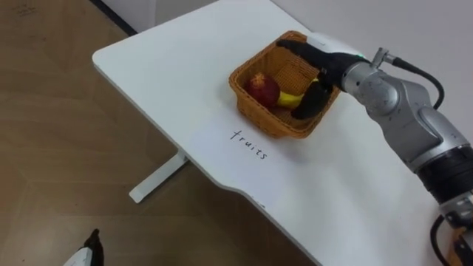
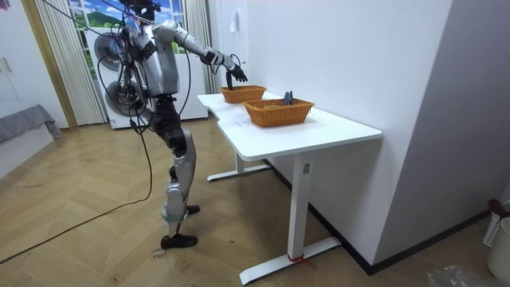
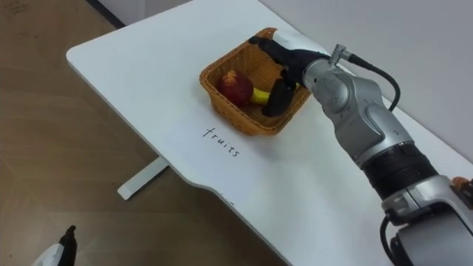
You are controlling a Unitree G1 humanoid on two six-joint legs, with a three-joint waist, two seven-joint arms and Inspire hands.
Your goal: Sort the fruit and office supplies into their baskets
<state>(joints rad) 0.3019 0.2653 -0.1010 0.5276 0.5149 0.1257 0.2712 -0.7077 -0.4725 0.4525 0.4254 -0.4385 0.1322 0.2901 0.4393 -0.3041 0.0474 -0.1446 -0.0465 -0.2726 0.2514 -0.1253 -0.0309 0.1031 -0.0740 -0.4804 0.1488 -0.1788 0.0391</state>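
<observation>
Right hand (image 1: 329,66) spread wide over fruit basket (image 1: 259,118), holding nothing. Apple (image 1: 263,89) sat at banana's (image 1: 290,98) 9 o'clock. Left hand (image 1: 90,250) at 7 o'clock, open.

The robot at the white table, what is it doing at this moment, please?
The robot stands at the long side of the white table and reaches its right hand over the fruit basket. A red fruit and a banana lie inside. The fingers are straight and the thumb hangs down at the banana; whether it touches it, I cannot tell. A second basket stands further along the table. The left hand hangs low.
</observation>
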